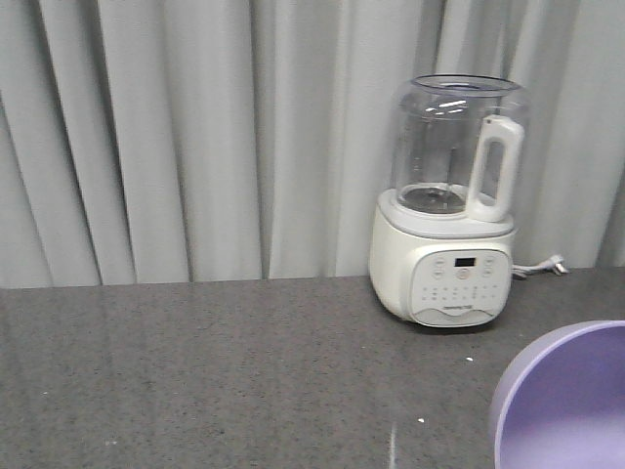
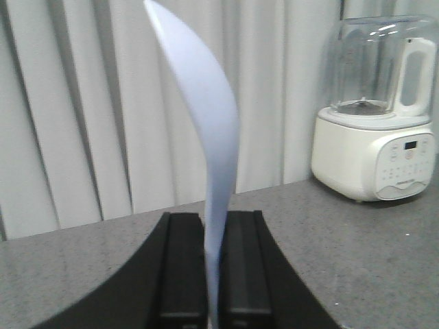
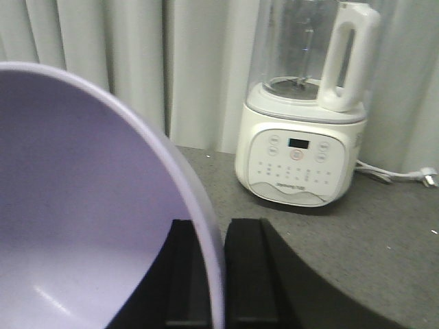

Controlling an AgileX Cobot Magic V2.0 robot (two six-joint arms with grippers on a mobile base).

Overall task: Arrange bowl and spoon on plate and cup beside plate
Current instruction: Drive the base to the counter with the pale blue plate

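The left gripper [image 2: 212, 274] is closed almost completely on the spoon [image 2: 209, 137]. Its two black fingers [image 2: 182, 267] press the handle from either side. The spoon stands upright and edge-on in the left wrist view, curving up to the top of the picture and covering part of the curtain [image 1: 176, 137].

The right gripper [image 3: 216, 274] is clamped nearly shut on the rim of the bowl [image 3: 82, 205], with one finger inside the wall and one outside. The bowl fills the left of the right wrist view with its hollow facing the camera. In the front view only part of it shows, at the lower right corner. It is probably lifted off the counter [image 1: 195, 371], though its underside is out of sight.

A blender [image 1: 449, 210] stands at the back right of the gray counter, against the curtain. It has a white base and a clear jug whose white handle points right. Its cord [image 3: 405, 176] and plug lie on the counter just to its right. The blender is well apart from the spoon and behind the bowl.
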